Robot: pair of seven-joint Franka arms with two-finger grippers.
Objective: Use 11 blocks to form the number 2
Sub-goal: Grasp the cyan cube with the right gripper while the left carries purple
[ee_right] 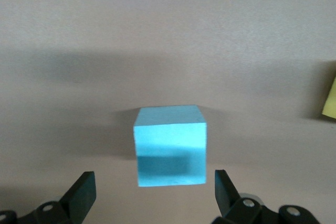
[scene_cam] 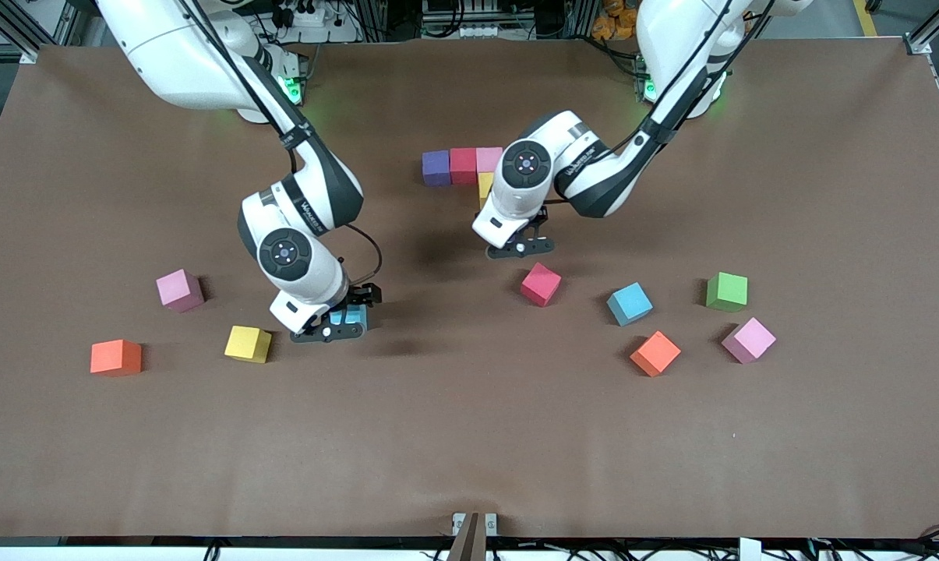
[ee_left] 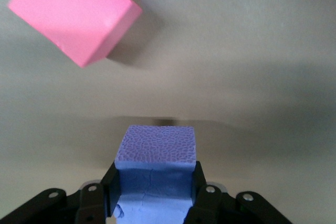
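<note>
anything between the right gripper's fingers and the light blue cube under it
Nothing: the right wrist view shows the open right gripper above the light blue matte cube, with only bare brown table in the gaps.

Green cube (scene_cam: 727, 291) on brown table (scene_cam: 469, 452), toward left arm's end

Purple (scene_cam: 436, 167), red (scene_cam: 463, 165), pink (scene_cam: 488, 159) blocks touching in row

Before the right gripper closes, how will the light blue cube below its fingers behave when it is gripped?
The light blue cube looks matte, so it probably will not slip. Its flat faces suggest no rolling. It seems like soft foam, so likely light and slightly squashy. The right gripper stands open above it.
</note>
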